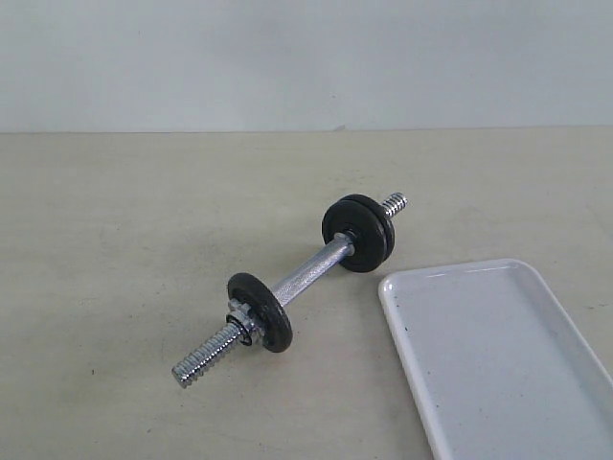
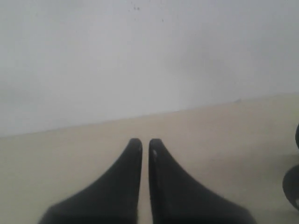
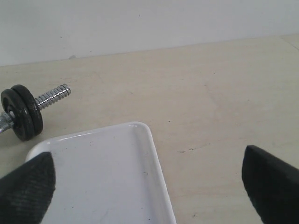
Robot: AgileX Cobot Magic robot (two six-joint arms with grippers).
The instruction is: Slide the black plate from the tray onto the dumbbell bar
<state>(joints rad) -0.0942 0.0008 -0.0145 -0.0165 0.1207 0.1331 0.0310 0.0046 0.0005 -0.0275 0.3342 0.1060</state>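
My left gripper [image 2: 145, 142] is pressed together on nothing. It is apart from the short chrome steel dumbbell bar [image 1: 311, 271], and its camera catches only slivers of black disc.

Hazard: the bar rests on round discs on the beige tabletop [image 1: 115, 287], so any nudge may roll it. Only its near end shows a chrome nut [image 1: 241, 319].

At the far end I see no nut. The flat round cast-iron black plate [image 1: 385, 240], which I judge to be the outer of the two discs there, may slide off if that end dips.

The glossy white rectangular tray [image 1: 479, 383] lies just right of the bar's far end, with no plate on its visible part. My right gripper [image 3: 148, 154] hangs spread wide over it, holding nothing. A descent could strike the rim.

The bar lies level, with its long axis diagonal. One threaded end points near-left, the other far-right.
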